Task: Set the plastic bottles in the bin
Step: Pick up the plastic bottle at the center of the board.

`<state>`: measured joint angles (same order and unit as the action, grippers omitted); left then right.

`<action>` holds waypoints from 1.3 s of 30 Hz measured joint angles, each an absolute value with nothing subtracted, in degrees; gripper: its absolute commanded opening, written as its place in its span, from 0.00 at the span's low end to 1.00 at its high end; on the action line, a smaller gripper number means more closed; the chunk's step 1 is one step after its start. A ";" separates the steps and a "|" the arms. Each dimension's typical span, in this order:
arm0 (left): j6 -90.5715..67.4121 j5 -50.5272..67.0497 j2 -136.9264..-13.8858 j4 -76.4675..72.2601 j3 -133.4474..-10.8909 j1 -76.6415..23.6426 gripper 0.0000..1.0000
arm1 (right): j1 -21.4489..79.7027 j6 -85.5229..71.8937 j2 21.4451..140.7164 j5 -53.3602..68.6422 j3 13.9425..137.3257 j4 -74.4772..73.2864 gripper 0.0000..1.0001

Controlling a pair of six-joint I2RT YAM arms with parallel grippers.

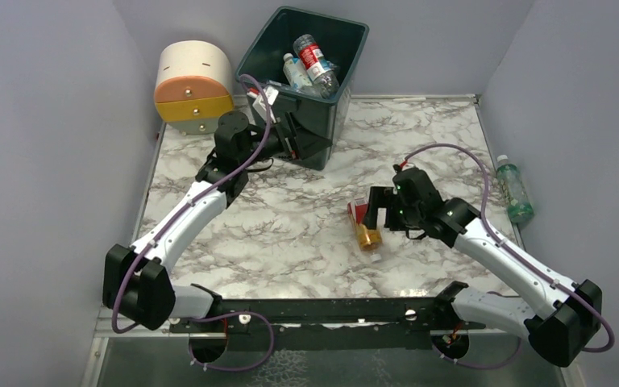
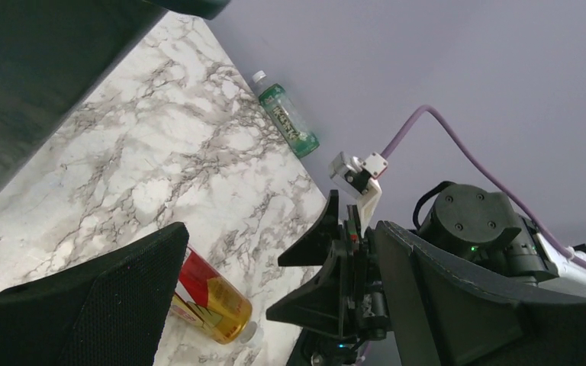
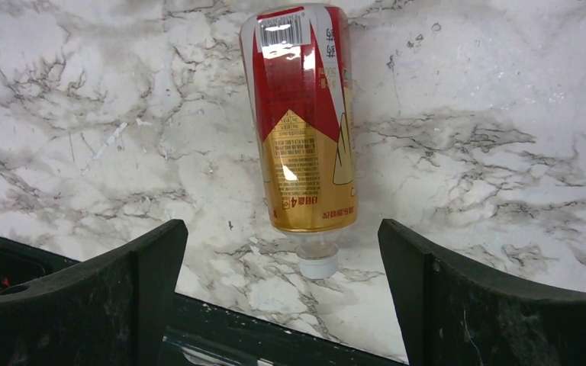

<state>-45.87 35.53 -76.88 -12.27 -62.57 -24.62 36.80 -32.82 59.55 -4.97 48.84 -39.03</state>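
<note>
Scene: two black-and-white arms reach out over a marble-patterned counter (image 1: 290,234) enclosed by pale grey walls.
Left arm (image 1: 185,218): stretched toward the far left, its wrist close to the near wall of the bin (image 1: 334,121).
Left fingers (image 2: 84,305): spread as wide as they go, with nothing between them. They sit low beside the bin and point across the counter toward the other arm.
Right arm (image 1: 500,250): bent in from the right side, its wrist over the middle of the counter.
Right fingers (image 3: 84,297): wide open, one on each side of the amber bottle (image 3: 301,130). They hover above it and neither touches it, so nothing is held.
Amber bottle: lies on its side in the middle of the counter, well apart from the bin. It has a red and gold label, and its white cap points toward the near edge.
Green bottle (image 1: 514,192): lies along the counter's right edge against the wall, white cap pointing away, well apart from both arms.
Bin: dark green and rimmed, standing at the far edge, left of centre.
In the bin: a clear bottle with a red label (image 1: 316,60) lies on top, and a paler bottle (image 1: 296,72) lies just beside it. What lies deeper is hard to make out.
Drawer unit (image 1: 193,87): rounded, in cream, orange and yellow, standing just left of the bin at the far left corner.
</note>
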 measured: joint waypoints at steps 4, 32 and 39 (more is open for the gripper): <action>-45.58 35.55 -74.30 -13.13 -60.01 -24.62 0.99 | 36.80 -32.42 59.99 -5.61 50.54 -39.70 1.00; -44.71 36.73 -73.60 -15.40 -53.54 -24.62 0.99 | 41.08 -28.40 80.95 -4.14 48.34 -32.47 0.94; -44.71 37.08 -73.58 -15.11 -52.58 -24.62 0.99 | 41.08 -28.56 83.64 -4.73 48.23 -30.00 0.77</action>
